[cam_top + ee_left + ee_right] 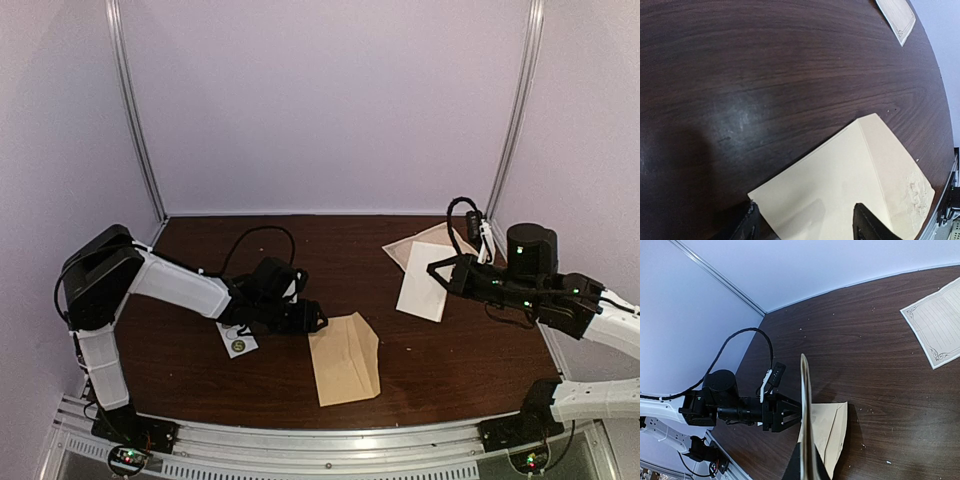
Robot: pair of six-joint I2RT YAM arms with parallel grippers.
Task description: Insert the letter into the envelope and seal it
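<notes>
Kraft paper, thin and light: the envelope should flex easily and slide on the table, so pinch it at an edge. It lies front-centre, with the left gripper spread wide at its left edge (contact unclear). The right gripper is clamped on the letter. Whether the flap is open is hard to tell.

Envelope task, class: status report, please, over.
Left gripper open at envelope edge. Right gripper shut on letter, aloft. Envelope flat on table, letter not yet in. Sticker card left of it, not blocking.
</notes>
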